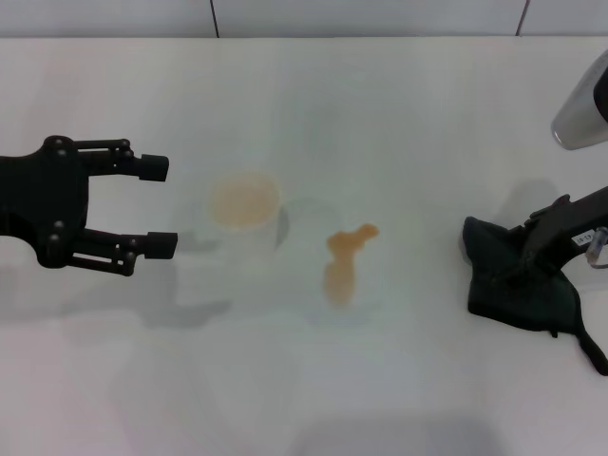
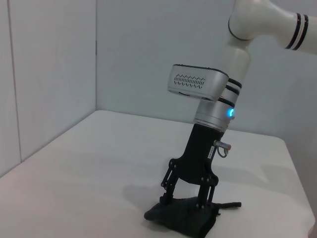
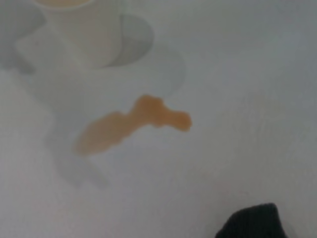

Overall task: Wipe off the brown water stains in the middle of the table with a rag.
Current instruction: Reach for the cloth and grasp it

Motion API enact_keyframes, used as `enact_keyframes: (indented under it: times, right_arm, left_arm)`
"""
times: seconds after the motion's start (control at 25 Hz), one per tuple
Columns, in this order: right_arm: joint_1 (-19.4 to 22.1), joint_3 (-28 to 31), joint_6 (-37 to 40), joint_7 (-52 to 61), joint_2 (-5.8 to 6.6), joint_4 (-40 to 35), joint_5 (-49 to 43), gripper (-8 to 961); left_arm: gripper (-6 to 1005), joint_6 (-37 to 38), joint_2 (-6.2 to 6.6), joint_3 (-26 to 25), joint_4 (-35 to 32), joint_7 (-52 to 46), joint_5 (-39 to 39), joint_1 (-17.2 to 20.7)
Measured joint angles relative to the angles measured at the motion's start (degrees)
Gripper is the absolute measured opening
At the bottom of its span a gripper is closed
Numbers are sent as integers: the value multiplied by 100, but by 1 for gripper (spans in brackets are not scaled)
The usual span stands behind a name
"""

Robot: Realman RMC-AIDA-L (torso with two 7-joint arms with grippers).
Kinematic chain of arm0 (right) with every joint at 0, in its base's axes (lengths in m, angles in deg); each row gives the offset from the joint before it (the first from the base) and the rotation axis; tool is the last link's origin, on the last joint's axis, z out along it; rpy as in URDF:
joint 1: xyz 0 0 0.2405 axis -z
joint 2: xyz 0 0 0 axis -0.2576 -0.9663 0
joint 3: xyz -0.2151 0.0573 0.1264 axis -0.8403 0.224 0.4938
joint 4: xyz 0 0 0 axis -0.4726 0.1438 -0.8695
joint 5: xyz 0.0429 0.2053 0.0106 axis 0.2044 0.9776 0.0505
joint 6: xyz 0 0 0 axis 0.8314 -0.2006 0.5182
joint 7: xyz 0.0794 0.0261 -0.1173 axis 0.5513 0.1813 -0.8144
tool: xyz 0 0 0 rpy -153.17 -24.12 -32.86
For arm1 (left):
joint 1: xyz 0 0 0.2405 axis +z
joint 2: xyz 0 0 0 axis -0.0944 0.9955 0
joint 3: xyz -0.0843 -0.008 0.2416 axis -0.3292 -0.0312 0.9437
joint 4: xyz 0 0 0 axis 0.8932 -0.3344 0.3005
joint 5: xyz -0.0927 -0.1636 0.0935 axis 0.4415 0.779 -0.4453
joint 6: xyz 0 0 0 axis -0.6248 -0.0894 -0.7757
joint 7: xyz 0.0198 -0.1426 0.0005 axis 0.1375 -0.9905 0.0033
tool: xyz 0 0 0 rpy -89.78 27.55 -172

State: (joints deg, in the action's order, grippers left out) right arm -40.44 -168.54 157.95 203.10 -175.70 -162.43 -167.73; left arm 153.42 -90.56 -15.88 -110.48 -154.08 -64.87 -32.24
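Stain (image 1: 344, 261): brown water stains mid-table (image 1: 399, 114), cup (image 1: 243, 211) just beside.
Rag (image 1: 518, 280): at table's right, pressed under right gripper (image 2: 187, 199), fingers straddling it.
Left gripper (image 1: 161, 206): spread wide, empty.
Right wrist view: cup, stain, rag corner.

The light was bright and soft all over the white table (image 1: 399, 123). Pale grey shadows lay under the left gripper (image 1: 161, 206) and beside the white cup (image 1: 245, 211). In the right wrist view, the brown water stains (image 3: 131, 124) and cup looked blurry.

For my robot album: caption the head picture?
Right gripper presses on black rag beside orange-brown stain on white table.
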Motion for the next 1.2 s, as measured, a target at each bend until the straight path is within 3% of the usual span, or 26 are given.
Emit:
enact_keyframes:
  times: [0.8, 1.0, 1.2]
  right_arm:
    - [204, -71, 48, 35, -11, -362, -147, 728]
    - [231, -147, 5, 33, -12, -321, -146, 591]
    - [239, -229, -39, 29, -12, -312, -144, 597]
  left_arm:
    - [876, -11, -26, -7, -100, 23, -34, 51]
    - [875, -15, -33, -13, -122, 34, -33, 55]
    - [875, -18, -34, -10, -129, 43, -21, 59]
